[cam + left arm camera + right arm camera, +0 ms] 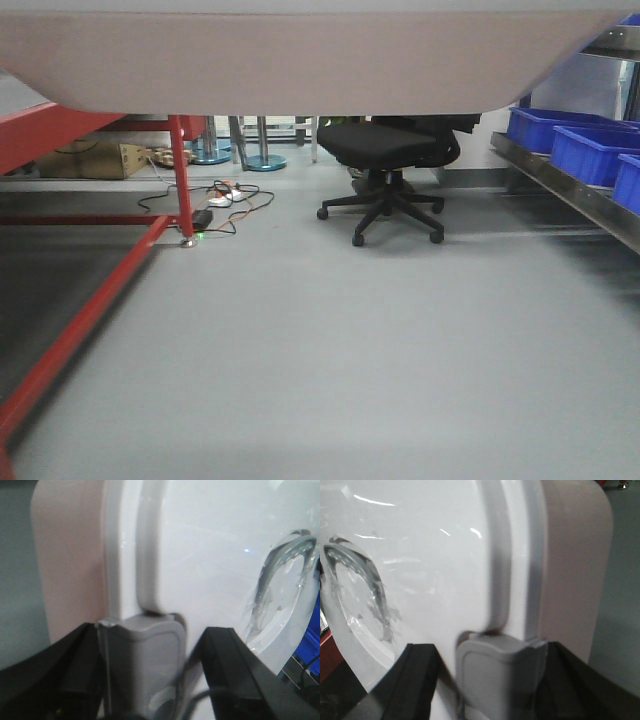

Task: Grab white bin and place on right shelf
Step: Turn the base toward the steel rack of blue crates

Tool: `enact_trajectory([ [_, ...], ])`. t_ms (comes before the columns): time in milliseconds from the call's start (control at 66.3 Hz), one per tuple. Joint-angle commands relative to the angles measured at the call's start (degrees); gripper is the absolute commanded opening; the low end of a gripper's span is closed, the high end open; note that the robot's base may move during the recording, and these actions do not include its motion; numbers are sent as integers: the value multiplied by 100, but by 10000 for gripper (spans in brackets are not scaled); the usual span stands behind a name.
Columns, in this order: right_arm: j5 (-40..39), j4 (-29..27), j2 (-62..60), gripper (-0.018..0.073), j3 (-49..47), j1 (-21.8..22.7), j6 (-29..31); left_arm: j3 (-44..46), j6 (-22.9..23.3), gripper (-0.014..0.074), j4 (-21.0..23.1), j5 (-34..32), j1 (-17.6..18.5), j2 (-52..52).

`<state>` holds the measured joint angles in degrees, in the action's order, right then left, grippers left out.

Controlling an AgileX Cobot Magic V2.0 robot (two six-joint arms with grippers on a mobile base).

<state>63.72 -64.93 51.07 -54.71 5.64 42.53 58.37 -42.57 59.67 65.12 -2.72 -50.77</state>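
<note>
- Exterior front-facing view: the white bin [300,70] fills the whole top of the picture. Its pinkish-grey body hangs above the grey floor [350,350], nearer than everything else.
- To the right stands the right shelf [560,185], its metal front edge running away into the room, with blue bins [590,150] on it. The white bin is not on it.
- At the left is the red-legged table [40,135]. A black office chair [385,150] stands far off in the middle, with cables [225,195] on the floor to its left.
- Left wrist view: the left tool [152,635] has its black fingers [75,670] spread to either side of a grey latch [142,665] at the edge of the glossy white lid [210,555]. I cannot tell whether they press on it. The recessed handle [280,585] shows at the right.
- Right wrist view: the right tool [485,650] straddles the other grey latch the same way, and I cannot tell its hold either.
</note>
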Motion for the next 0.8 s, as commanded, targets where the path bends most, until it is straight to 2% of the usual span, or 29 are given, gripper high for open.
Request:
enact_trajectory([
  [0,642,-1482,-91,390,-215,-109,36,195,-75,250,1378,516,146,50],
  [784,642,-1482,-83,390,-215,-109,36,195,-75,250,1378,516,146,50],
])
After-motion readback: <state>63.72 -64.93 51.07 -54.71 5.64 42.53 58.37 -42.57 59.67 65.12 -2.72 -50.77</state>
